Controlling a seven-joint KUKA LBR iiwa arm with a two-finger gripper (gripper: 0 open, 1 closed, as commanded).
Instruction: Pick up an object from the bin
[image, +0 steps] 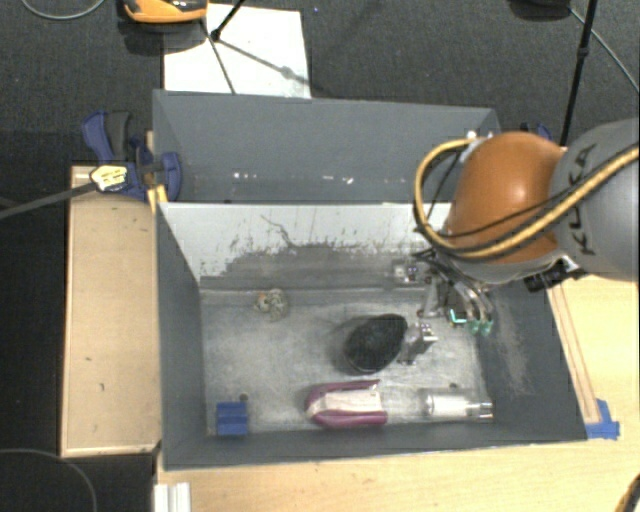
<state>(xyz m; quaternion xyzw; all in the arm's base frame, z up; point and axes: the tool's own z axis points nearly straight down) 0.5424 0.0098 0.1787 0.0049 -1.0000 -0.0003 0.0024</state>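
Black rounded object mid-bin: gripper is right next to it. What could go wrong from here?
1. The gripper sits at the right edge of the black rounded object, not centred over it; a grasp there may well slip off or shove it aside.
2. The clear tube and the purple-and-white object lie just in front; a shove could knock the black one into them.

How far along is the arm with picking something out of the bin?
Done, apparently: the approach. The pincer sits low in the bin, close beside the black rounded lump at its middle. In hand: no grasp visible; the lump lies on the floor, like the purple-white packet, silvery tube and blue block along the near wall. Left: gripping something and lifting it out.
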